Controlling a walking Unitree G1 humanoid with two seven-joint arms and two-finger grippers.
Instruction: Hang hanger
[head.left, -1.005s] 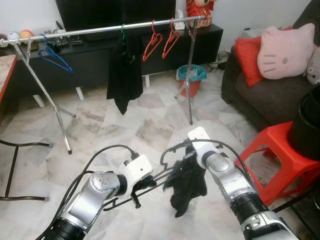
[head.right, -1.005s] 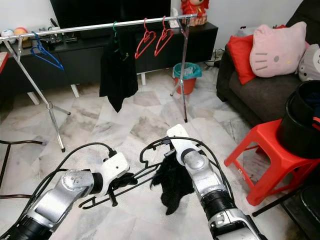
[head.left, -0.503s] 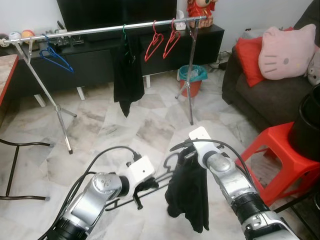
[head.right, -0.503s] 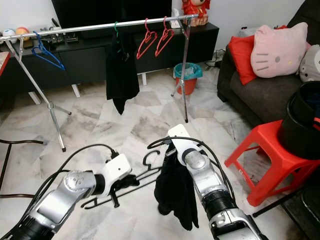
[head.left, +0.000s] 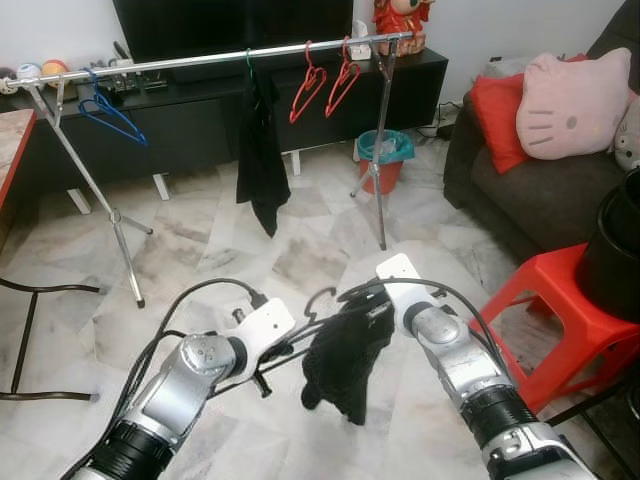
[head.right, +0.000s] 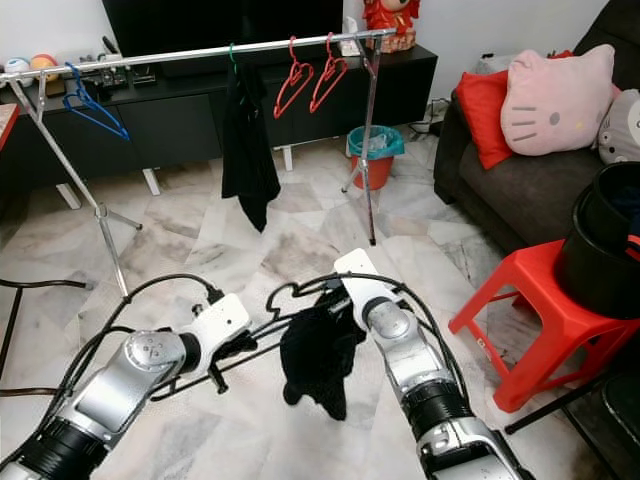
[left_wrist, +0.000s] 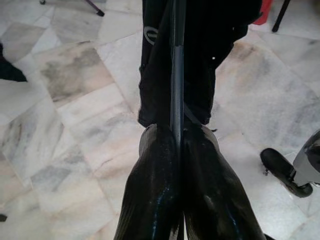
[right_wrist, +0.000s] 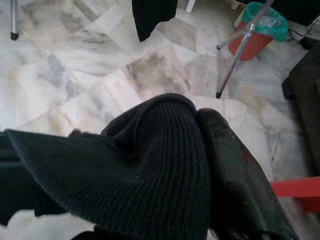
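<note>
- Since the earlier frames the black hanger (head.left: 300, 335) and its black knitted garment (head.left: 345, 362) have shifted toward the robot's left, the cloth now bunched up under the wire instead of hanging long, and the black garment on the rail (head.left: 262, 150) has swung a little
- Clothes rail (head.left: 200, 60) stands well ahead across the marble floor (head.left: 300, 250), in front of a dark TV cabinet (head.left: 190, 120); it already carries a blue hanger (head.left: 108, 112), that black garment and two red hangers (head.left: 325, 80), with bare bar between the blue hanger and the garment
- Judging progress: the garment seems to be over only the hanger's right end, held low between both arms and far from the rail, so the carry to the rail and hooking on are all left to do
- Left gripper (left_wrist: 176, 135) has its jaws closed on the hanger's wire, as the left wrist view shows plainly
- Right gripper (head.left: 372, 312) sits at the hanger's other end, its jaws buried in the knit; one finger (right_wrist: 235, 170) lies against the cloth, and it appears to be pinching the garment, though I cannot tell for certain
- Containers: a black bucket (head.left: 615, 250) sits on a red stool (head.left: 560, 320) at the robot's right, its contents hidden; a small red bin with a teal liner (head.left: 382, 155) stands by the rail's right leg, contents too small to tell
</note>
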